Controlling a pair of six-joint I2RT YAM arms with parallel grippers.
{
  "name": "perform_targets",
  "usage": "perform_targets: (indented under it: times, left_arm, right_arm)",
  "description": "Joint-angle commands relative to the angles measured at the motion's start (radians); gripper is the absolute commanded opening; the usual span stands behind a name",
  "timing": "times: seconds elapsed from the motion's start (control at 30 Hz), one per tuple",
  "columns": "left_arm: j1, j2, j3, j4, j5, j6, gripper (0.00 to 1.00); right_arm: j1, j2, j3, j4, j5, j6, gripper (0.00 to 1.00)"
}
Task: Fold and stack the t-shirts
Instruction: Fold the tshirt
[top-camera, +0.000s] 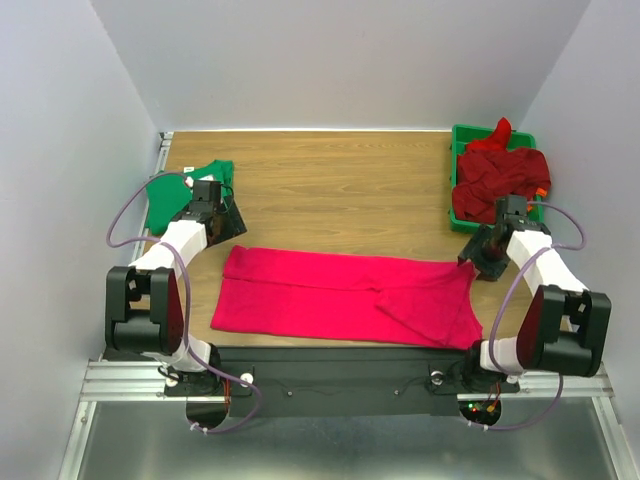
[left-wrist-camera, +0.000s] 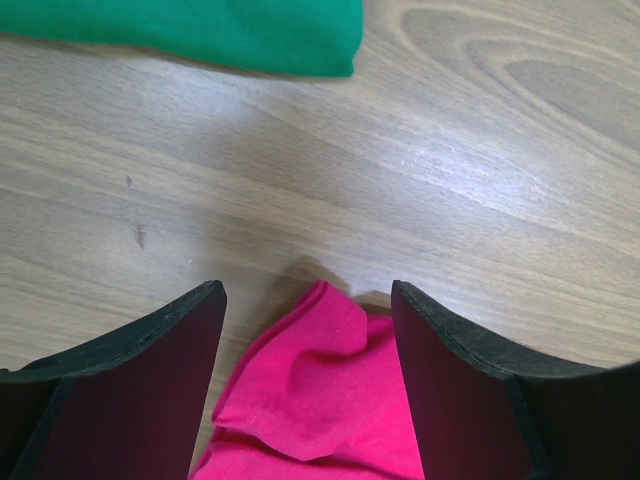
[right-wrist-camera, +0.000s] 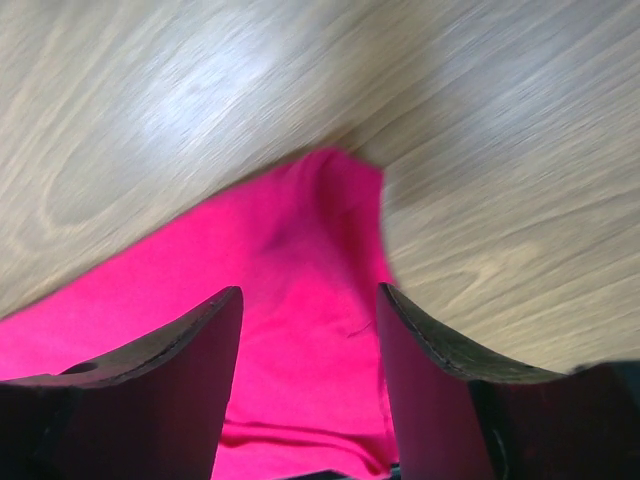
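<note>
- The pink-red t-shirt (top-camera: 340, 295) lies spread flat along the near edge of the table (top-camera: 340, 180), its long side running left to right. A loose fold crosses its right half.
- My left gripper (left-wrist-camera: 308, 292) is low over the shirt's far-left corner. The jaws are wide apart and the bunched corner pokes up between the fingers. It isn't pinched, and I've got nothing held.
- My right gripper (right-wrist-camera: 310, 290) is down at the shirt's far-right corner. The jaws are apart and straddle the cloth's edge. That wrist view is a bit blurred, but I see no clamp on the fabric and nothing is held.
- Past the left gripper, the green t-shirt (top-camera: 180, 190) sits folded near the far-left corner, apart from the pink one.
- In the far-right corner the green tray (top-camera: 462, 135) holds a heap of dark red t-shirts (top-camera: 500, 175) that spills over its rim.
- A scrap of orange cloth (top-camera: 545, 192) shows at the heap's right side.
</note>
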Motion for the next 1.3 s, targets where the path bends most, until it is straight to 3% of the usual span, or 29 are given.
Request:
perform_targets:
  times: [0.0, 0.57, 0.83, 1.27]
  left_arm:
    - [0.016, -0.011, 0.012, 0.027, 0.037, 0.021, 0.78]
    - [0.017, 0.056, 0.038, 0.044, 0.086, 0.0, 0.69]
    - [0.017, 0.072, 0.017, 0.046, 0.032, 0.004, 0.6]
    - [0.011, 0.087, -0.034, 0.05, 0.058, -0.014, 0.54]
  right_arm:
    - [-0.031, 0.041, 0.016, 0.062, -0.008, -0.051, 0.61]
    - [-0.051, 0.172, 0.001, 0.127, -0.007, -0.083, 0.45]
    - [-0.061, 0.181, 0.004, 0.13, -0.03, -0.097, 0.44]
    - [-0.064, 0.195, 0.002, 0.137, -0.071, -0.111, 0.43]
